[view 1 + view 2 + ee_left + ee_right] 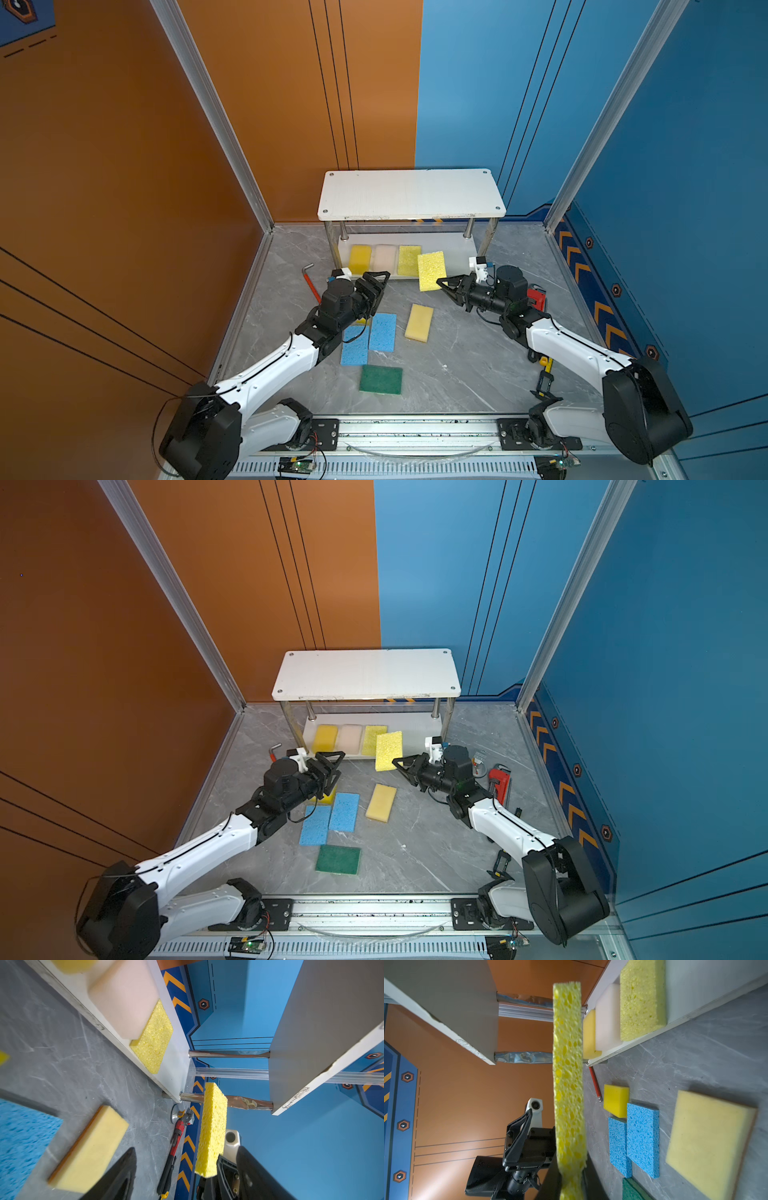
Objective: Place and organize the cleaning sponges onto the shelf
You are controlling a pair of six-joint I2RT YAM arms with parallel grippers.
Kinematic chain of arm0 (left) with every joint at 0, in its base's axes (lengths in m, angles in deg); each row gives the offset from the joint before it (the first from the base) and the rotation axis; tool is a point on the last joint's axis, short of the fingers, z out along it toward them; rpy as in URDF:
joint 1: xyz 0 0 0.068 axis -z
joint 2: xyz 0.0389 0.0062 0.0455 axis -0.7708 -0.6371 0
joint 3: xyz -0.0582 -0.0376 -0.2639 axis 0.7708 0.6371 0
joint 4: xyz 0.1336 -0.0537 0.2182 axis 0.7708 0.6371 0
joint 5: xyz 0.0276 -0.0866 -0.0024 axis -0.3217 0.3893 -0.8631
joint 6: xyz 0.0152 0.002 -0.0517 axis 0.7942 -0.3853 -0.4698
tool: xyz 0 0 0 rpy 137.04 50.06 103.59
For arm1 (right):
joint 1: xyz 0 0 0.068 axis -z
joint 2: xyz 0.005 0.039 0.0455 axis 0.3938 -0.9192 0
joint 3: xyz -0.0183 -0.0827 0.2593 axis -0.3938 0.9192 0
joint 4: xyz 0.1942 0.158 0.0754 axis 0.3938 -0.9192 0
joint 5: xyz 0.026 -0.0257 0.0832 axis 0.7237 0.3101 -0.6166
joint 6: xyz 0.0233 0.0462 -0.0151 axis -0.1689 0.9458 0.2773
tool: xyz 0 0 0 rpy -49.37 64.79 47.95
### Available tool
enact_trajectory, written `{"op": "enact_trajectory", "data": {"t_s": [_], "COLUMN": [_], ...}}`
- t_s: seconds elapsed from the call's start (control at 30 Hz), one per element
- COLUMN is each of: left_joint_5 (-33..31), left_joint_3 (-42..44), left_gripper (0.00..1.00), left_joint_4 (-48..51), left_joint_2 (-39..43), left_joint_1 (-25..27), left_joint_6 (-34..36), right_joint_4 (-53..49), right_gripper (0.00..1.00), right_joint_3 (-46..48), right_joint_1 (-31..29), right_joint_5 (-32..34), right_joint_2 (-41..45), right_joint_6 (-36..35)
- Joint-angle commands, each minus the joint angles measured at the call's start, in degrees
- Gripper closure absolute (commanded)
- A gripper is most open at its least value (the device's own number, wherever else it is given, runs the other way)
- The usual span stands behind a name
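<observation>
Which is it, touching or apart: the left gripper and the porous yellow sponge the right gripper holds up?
Apart. In both top views bare tabletop shows between the left gripper and the porous yellow sponge held by the right gripper.

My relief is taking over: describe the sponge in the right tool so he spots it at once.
Find the white two-tier shelf at the back. In front of its lower board, the right tool pinches a pale yellow porous sponge by one end. Unlike its twin lying flat on that board, it hangs in the air.
</observation>
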Motion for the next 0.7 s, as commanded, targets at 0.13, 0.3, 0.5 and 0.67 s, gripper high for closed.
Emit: {"op": "enact_trajectory", "data": {"t_s": [0.13, 0.3, 0.5, 0.67], "left_joint_5": [3.0, 4.4, 7.8, 9.9], "left_joint_3": [0.3, 2.7, 3.7, 4.1], "left_gripper": [0.23, 0.22, 0.21, 0.20], "left_joint_4": [26.2, 31.1, 34.6, 34.4], "left_joint_2": [11.3, 17.8, 21.5, 22.1], "left_joint_1": [-5.5, -9.6, -14.4, -17.1], "left_joint_6": [10.6, 11.1, 12.3, 11.6], "right_joint_4": [-8.4, -7.8, -9.9, -15.8], "right_gripper": [0.84, 0.85, 0.85, 0.85], "right_joint_3": [-8.0, -11.1, -14.5, -17.2], "right_joint_1": [0.9, 1.8, 2.9, 4.1], "right_joint_5": [9.3, 10.5, 9.2, 7.4], "right_joint_2": [-6.0, -11.4, -16.6, -18.4], "right_joint_6": [-5.2, -4.9, -6.3, -10.9]}}
